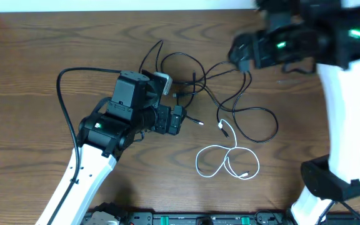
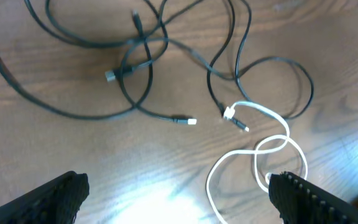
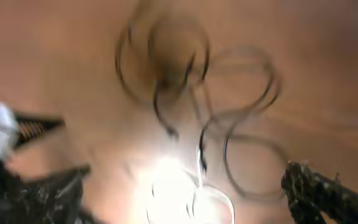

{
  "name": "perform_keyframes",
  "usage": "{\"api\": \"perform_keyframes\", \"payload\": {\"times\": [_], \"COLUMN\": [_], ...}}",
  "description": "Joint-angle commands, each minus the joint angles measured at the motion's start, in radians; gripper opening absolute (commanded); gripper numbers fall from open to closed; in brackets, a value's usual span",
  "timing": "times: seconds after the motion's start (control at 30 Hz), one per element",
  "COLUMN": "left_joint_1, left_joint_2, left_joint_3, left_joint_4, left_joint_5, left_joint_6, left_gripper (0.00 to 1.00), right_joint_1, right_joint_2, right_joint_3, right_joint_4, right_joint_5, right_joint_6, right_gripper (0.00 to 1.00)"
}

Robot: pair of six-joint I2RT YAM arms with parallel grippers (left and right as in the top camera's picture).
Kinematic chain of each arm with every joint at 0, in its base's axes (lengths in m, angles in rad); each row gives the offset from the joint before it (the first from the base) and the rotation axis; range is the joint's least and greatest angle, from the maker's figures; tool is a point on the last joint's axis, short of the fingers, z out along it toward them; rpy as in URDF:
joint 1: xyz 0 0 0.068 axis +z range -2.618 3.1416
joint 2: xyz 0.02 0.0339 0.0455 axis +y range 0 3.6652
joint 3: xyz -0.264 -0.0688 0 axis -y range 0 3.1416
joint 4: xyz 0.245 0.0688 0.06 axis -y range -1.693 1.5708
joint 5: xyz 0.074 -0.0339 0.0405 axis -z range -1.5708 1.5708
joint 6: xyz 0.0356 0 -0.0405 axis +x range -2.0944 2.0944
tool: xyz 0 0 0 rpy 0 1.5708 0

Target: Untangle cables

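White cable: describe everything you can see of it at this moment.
The white cable is a thin, smooth, flexible cord, apparently plastic-sheathed, lying slack and flat on the wooden table. It curls into a couple of overlapping loops, crossing itself. One small plug end lies beside the plug tip of one of the black cables, seemingly touching. Otherwise it sits apart from the black tangle, nearer the robot's bases. Nothing grips it.

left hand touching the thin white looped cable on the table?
Apart. The overhead view shows bare wooden table between the left hand and the thin white looped cable.
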Motion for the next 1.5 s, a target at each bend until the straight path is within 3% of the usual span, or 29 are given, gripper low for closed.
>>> {"api": "perform_keyframes", "payload": {"times": [0.0, 0.13, 0.23, 0.33, 0.73, 1.03, 1.13, 1.2, 1.27, 1.47], "left_joint_1": [0.004, 0.004, 0.004, 0.004, 0.004, 0.005, 0.008, 0.024, 0.070, 0.330], "left_joint_2": [0.003, 0.003, 0.004, 0.004, 0.004, 0.003, 0.003, 0.002, -0.005, -0.037], "left_joint_3": [0.010, 0.010, 0.010, 0.010, 0.010, 0.010, 0.010, 0.010, 0.010, 0.013], "left_joint_4": [-0.020, -0.042, -0.059, -0.080, -0.103, -0.102, -0.095, -0.082, -0.071, -0.068], "left_joint_5": [0.012, 0.021, 0.147, 0.274, 0.275, 0.209, 0.106, 0.004, -0.076, -0.061], "left_joint_6": [0.018, 0.026, 0.067, 0.086, 0.121, 0.138, 0.111, 0.028, -0.035, -0.125], "left_gripper": [0.98, 0.98, 0.98, 0.98, 0.98, 0.98, 0.98, 0.98, 0.98, 0.98], "right_joint_1": [0.054, 0.134, 0.180, 0.217, 0.351, 0.509, 0.547, 0.561, 0.568, 0.563], "right_joint_2": [-0.011, -0.047, -0.080, -0.119, -0.172, -0.173, -0.172, -0.173, -0.172, -0.172], "right_joint_3": [-0.174, -0.398, -0.510, -0.637, -1.119, -1.249, -1.275, -1.287, -1.300, -1.304], "right_joint_4": [-0.008, -0.008, -0.008, -0.007, 0.145, 0.373, 0.425, 0.441, 0.454, 0.473], "right_joint_5": [0.031, 0.161, 0.243, 0.225, 0.086, 0.092, 0.127, 0.147, 0.179, 0.221], "right_joint_6": [-0.106, -0.149, -0.149, -0.149, -0.149, -0.128, -0.100, -0.095, -0.092, -0.093], "right_gripper": [0.99, 0.99, 0.99, 0.99, 0.99, 0.99, 0.99, 0.99, 0.99, 0.99]}}
